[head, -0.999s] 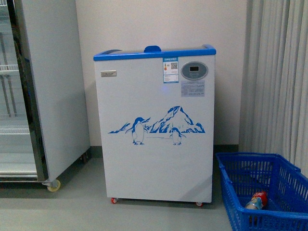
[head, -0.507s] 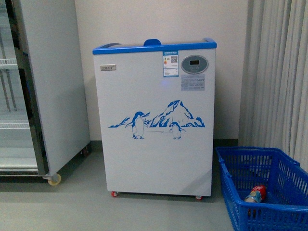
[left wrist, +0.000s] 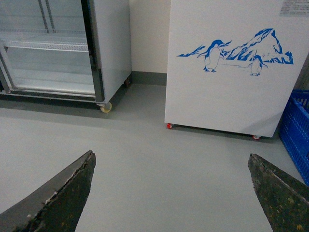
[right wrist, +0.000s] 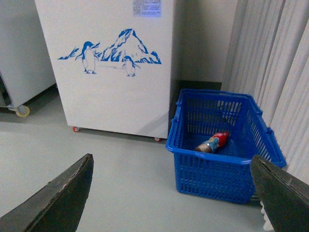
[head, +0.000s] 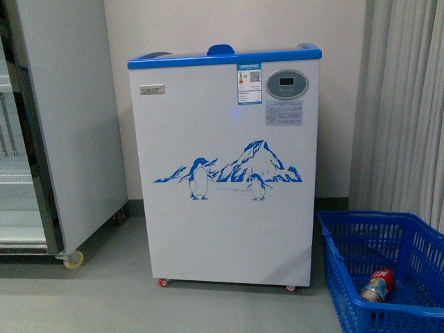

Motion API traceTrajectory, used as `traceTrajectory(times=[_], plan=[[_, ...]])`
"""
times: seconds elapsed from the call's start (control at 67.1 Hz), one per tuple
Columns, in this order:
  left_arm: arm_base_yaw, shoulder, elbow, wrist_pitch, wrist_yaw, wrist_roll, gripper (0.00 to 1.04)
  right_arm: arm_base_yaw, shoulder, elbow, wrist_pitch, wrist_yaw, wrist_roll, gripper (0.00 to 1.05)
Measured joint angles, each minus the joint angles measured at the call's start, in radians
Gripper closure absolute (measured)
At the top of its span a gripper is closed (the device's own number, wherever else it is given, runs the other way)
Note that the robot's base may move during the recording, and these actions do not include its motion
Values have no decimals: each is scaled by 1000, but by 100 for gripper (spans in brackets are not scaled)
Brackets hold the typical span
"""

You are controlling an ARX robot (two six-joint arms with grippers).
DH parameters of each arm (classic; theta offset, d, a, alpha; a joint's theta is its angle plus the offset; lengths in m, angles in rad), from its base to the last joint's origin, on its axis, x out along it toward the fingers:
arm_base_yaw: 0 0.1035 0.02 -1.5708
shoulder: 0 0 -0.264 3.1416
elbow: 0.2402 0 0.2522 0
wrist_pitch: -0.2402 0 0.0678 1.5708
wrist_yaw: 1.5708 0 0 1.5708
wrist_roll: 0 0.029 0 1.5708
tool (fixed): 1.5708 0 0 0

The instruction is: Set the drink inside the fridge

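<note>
Grip comes first: the drink (right wrist: 212, 143) is a small plastic bottle, so I judge it light, smooth and round, apt to roll or squirt out of a hard pinch, and its thin wall may give. Best taken across the middle of the body, at the label, not at the tapering neck. It lies on its side on the floor of the blue basket (right wrist: 218, 175), ahead of the right claw (right wrist: 171, 157) and below it, well apart. Its long axis runs slantwise, the amber end nearer that claw, the red end further off, towards the curtain (right wrist: 285, 72). Both claws are released, fingers spread wide and holding nothing. The left claw (left wrist: 170, 156) faces bare floor, with the fridge (head: 222, 173) ahead of it, its lid down
</note>
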Motion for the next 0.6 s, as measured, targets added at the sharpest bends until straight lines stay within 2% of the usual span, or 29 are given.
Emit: traceTrajectory(times=[0.596], plan=[[0, 0, 0, 0, 0, 0, 8, 0, 0, 0, 0, 0, 0, 8]])
